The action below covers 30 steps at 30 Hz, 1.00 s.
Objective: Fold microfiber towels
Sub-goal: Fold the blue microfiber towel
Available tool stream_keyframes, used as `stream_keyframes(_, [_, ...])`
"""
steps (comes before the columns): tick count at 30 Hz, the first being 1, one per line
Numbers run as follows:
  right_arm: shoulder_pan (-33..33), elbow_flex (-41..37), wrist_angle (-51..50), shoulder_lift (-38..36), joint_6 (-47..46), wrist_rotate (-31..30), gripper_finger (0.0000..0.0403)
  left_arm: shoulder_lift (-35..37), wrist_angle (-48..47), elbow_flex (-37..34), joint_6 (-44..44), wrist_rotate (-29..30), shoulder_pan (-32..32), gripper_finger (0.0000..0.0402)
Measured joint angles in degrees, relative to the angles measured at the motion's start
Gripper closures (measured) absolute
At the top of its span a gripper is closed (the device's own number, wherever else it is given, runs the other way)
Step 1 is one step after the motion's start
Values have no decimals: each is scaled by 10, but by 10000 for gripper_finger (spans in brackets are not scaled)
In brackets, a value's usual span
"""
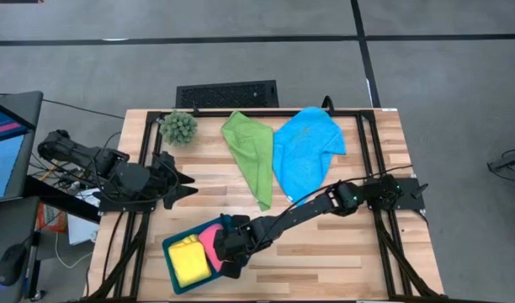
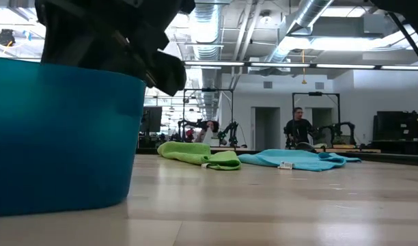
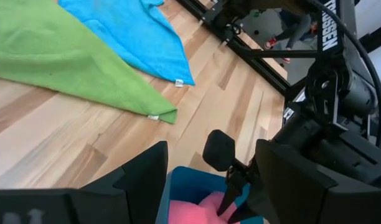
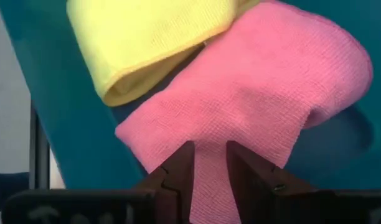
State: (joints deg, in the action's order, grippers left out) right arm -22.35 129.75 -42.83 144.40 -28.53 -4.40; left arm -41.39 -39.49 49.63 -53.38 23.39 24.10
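Observation:
A teal tray stands near the table's front edge and holds a folded yellow towel and a pink towel beside it. My right gripper reaches into the tray from the right and is part open over the pink towel. A green towel and a bright blue towel lie spread flat on the far half of the table. My left gripper hovers open at the table's left, above the wood, with nothing between its fingers. My right gripper holds nothing between its two fingers. The fingers slant down from the table's right side. The pink towel lies rumpled on the tray floor, next to the yellow towel.
A spiky green ball plant stands at the far left of the table. A dark metal frame runs along the table's sides and far edge. The tray's wall fills the left of the low view. People stand in the room beyond.

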Motion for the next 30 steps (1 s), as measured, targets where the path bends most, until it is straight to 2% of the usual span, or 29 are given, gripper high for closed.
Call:
stream_keyframes(5, [6, 0, -12, -31, 1, -6, 286, 1, 11, 0, 0, 0, 0, 165])
stream_keyframes(15, [29, 0, -88, -203, 49, -50, 286, 19, 62, 11, 0, -18, 0, 165])
stream_keyframes(17, [28, 1, -111, -250, 63, -79, 286, 25, 74, 28, 2, -21, 0, 165])
stream_keyframes(23, [2, 1, -205, -367, 87, -218, 286, 37, 69, 63, 27, -21, 0, 165])
stream_keyframes(30, [-71, 0, -374, -493, 13, -299, 286, 57, 69, 80, 51, -13, 0, 165])
